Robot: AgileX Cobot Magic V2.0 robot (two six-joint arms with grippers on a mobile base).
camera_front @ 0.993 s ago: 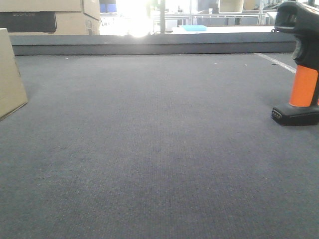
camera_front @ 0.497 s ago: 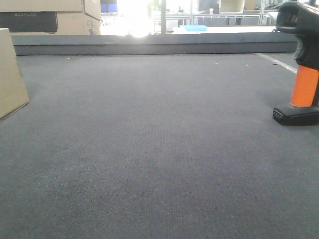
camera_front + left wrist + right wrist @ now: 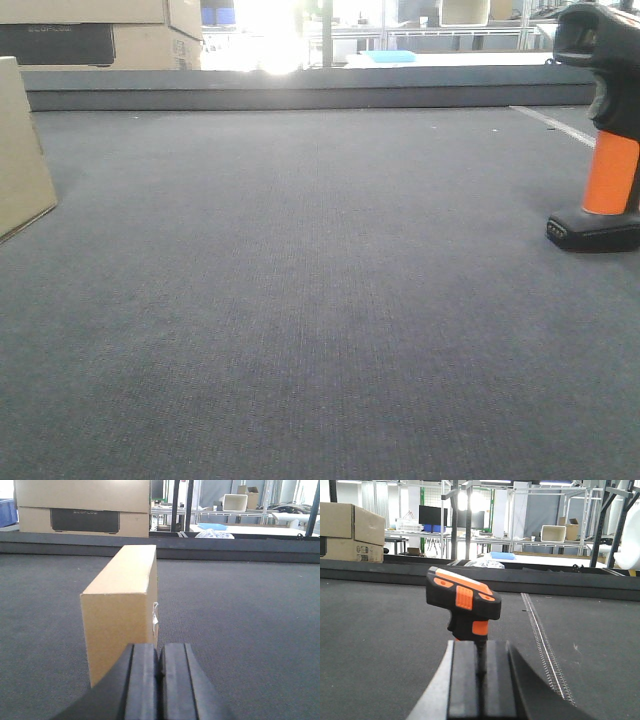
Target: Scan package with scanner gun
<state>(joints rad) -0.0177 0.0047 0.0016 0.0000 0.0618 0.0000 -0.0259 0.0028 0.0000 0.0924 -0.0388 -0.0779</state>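
The package [image 3: 20, 150], a plain tan cardboard box, stands on edge at the far left of the dark mat. In the left wrist view the package [image 3: 120, 610] is just beyond and slightly left of my left gripper [image 3: 160, 647], with a small white label [image 3: 154, 615] on its right face. That gripper is shut with nothing in it. The scanner gun [image 3: 610, 170], black with an orange handle, stands upright on its foot at the far right. In the right wrist view the scanner gun [image 3: 465, 602] is straight ahead of my right gripper [image 3: 481, 645], which is shut and empty. Neither gripper shows in the front view.
Stacked cardboard boxes with a dark band [image 3: 82, 507] sit behind a raised ledge [image 3: 300, 90] at the mat's far edge. A pale seam line [image 3: 542, 640] runs along the mat to the right of the scanner. Metal shelving and benches stand beyond.
The front view has shifted very slightly. The package and the scanner gun stand where they were.
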